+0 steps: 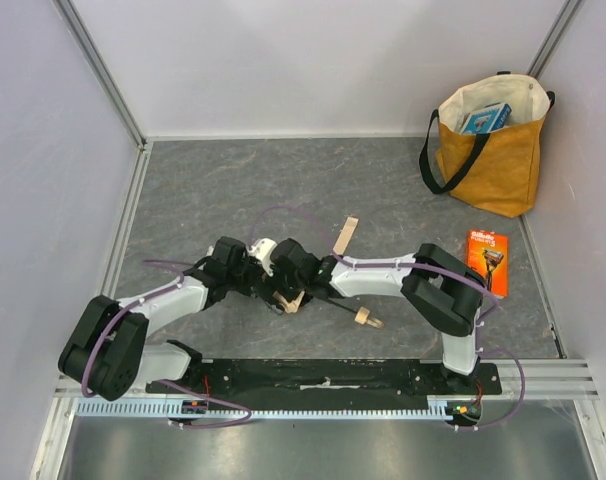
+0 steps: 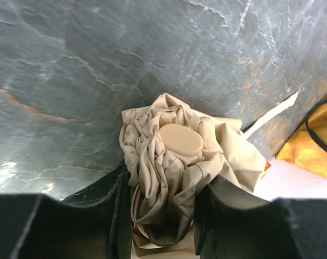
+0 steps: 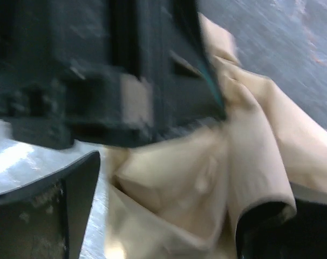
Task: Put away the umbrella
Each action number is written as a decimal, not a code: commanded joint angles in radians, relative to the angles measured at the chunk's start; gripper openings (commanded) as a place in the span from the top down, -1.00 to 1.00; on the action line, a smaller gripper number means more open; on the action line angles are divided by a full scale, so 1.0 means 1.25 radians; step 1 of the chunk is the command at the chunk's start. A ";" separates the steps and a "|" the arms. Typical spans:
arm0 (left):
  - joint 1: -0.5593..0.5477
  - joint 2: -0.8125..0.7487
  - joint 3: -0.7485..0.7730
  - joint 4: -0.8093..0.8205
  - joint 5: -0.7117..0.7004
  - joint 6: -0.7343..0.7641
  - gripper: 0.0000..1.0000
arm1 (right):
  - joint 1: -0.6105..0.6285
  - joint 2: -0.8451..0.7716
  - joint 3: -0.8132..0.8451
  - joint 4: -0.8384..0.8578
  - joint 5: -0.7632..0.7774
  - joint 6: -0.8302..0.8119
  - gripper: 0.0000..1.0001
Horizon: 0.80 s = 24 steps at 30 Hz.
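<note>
The tabletop carries it all. The tote bag stands upright with its mouth open, and the umbrella lies well apart from it, to its near left — so I judge the carry and drop-in are left to do. Both my arms fold inward and low, wrists meeting over the umbrella. My left fingers pinch the bunched fabric; my right fingers stand wide — fabric loose between them.
</note>
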 commanded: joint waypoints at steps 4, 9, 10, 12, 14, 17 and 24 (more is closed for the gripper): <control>0.003 0.042 0.044 -0.222 -0.026 0.079 0.96 | 0.142 0.067 0.003 -0.072 0.610 -0.101 -0.80; 0.003 0.064 0.055 -0.231 0.024 0.085 0.96 | 0.144 0.098 -0.021 -0.056 0.621 -0.099 -0.19; 0.004 0.067 0.055 -0.231 0.028 0.084 0.97 | 0.146 0.098 -0.026 -0.045 0.596 -0.103 -0.06; 0.004 0.068 0.055 -0.229 0.027 0.082 0.96 | 0.144 0.097 -0.035 -0.027 0.540 -0.112 0.17; 0.003 0.060 0.052 -0.228 0.015 0.085 0.96 | 0.143 0.096 -0.044 -0.011 0.503 -0.114 0.49; 0.004 0.023 0.037 -0.209 -0.017 0.098 0.96 | 0.133 0.106 -0.060 0.003 0.435 -0.099 1.00; 0.007 -0.043 -0.100 0.064 -0.016 0.123 0.85 | 0.064 0.142 -0.118 0.050 0.188 -0.064 1.00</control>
